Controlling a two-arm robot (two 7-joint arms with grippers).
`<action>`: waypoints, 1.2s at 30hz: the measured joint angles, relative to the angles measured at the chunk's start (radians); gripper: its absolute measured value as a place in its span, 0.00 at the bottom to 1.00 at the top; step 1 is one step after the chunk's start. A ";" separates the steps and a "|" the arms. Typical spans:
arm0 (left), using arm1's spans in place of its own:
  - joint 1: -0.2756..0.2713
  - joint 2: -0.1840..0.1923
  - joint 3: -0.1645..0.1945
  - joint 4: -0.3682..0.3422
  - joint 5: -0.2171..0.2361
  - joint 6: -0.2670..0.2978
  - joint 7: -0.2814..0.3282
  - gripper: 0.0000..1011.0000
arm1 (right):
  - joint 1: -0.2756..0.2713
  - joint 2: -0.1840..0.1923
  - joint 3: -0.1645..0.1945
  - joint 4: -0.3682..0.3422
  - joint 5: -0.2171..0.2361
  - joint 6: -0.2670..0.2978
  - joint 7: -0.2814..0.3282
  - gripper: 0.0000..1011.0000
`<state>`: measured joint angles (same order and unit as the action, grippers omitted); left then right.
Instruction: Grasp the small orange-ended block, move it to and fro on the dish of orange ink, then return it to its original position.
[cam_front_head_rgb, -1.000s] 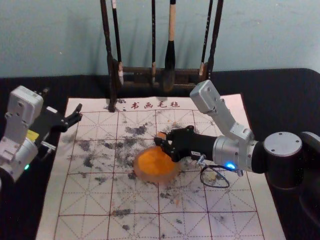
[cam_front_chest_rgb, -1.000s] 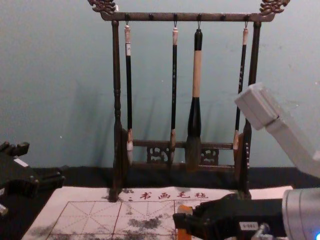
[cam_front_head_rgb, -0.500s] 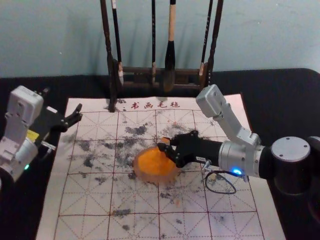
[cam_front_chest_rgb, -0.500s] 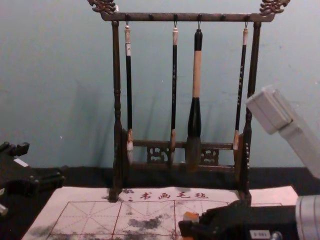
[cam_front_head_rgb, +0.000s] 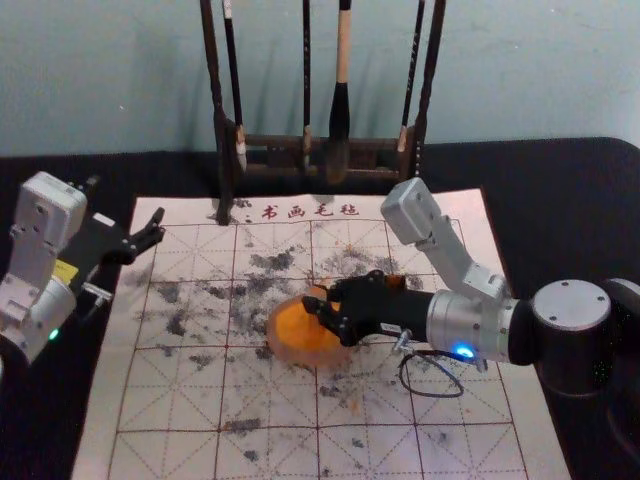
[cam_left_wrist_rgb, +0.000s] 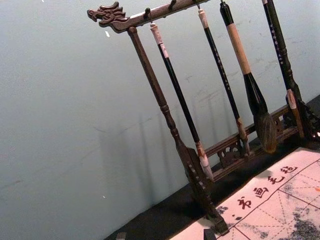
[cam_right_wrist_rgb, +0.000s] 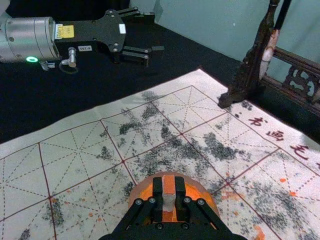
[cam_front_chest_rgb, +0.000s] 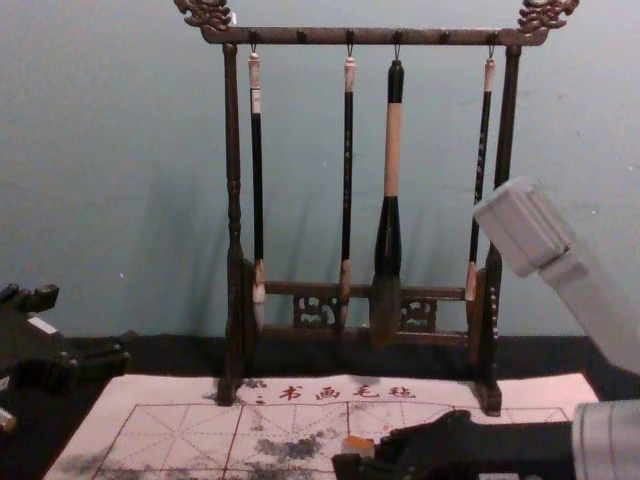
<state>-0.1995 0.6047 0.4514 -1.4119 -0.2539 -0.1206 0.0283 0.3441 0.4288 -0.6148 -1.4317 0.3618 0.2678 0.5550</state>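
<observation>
R claw (cam_front_head_rgb: 314, 298), 1 blk (cam_right_wrist_rgb: 169, 185) (over dish (cam_front_head_rgb: 297, 345))

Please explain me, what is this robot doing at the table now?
The robot's right hand is holding the small block between its closed fingers, at the dish of orange ink. I cannot tell if the block touches the ink. The left hand is idle and open, off to the robot's left.

Right end effector (cam_front_head_rgb: 313, 297) pinches centrally, left (cam_front_head_rgb: 126, 204) gapes aside.
</observation>
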 joint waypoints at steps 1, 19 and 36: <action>0.000 0.000 0.000 0.000 0.000 0.000 0.000 0.99 | 0.004 -0.004 -0.004 0.004 -0.001 -0.001 0.001 0.11; 0.000 0.000 0.000 0.000 0.000 0.000 0.000 0.99 | 0.055 -0.062 -0.030 0.081 -0.027 -0.023 -0.006 0.11; 0.000 0.000 0.000 0.000 0.000 0.000 0.000 0.99 | 0.062 -0.063 0.003 0.100 -0.047 -0.030 -0.033 0.11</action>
<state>-0.1995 0.6046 0.4514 -1.4119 -0.2538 -0.1206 0.0283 0.4059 0.3656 -0.6123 -1.3312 0.3144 0.2377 0.5224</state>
